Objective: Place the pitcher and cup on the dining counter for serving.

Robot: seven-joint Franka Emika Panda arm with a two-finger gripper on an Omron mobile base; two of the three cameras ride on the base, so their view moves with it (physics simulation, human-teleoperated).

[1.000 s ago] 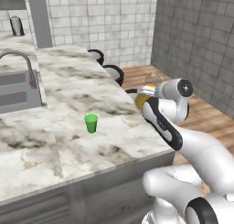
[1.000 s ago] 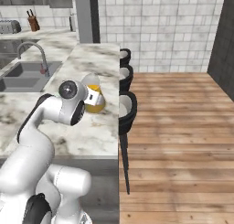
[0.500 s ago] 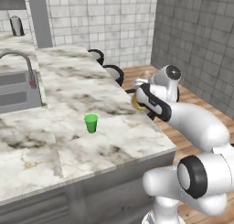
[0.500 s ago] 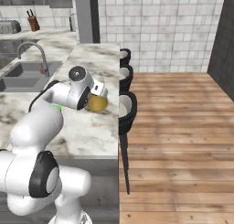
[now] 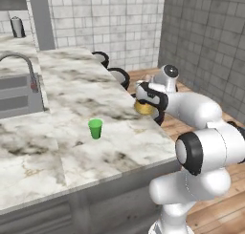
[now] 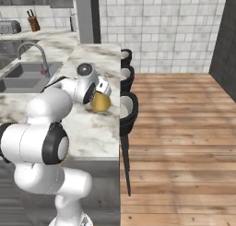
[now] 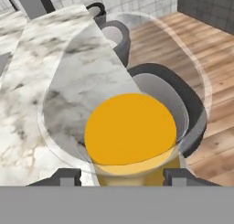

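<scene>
you had the end effector (image 7: 123, 176) closed around the pitcher (image 7: 130, 127), a fingertip (image 7: 68, 176) on each side of its glass body. the pitcher (image 6: 100, 101) was at the right edge of the dining surface (image 5: 72, 92), just beside the dark stools (image 6: 127, 111); you couldn't tell whether it touched the marble. the cup (image 5: 95, 129) stood upright on the surface, well apart from the pitcher (image 5: 143, 106).
</scene>
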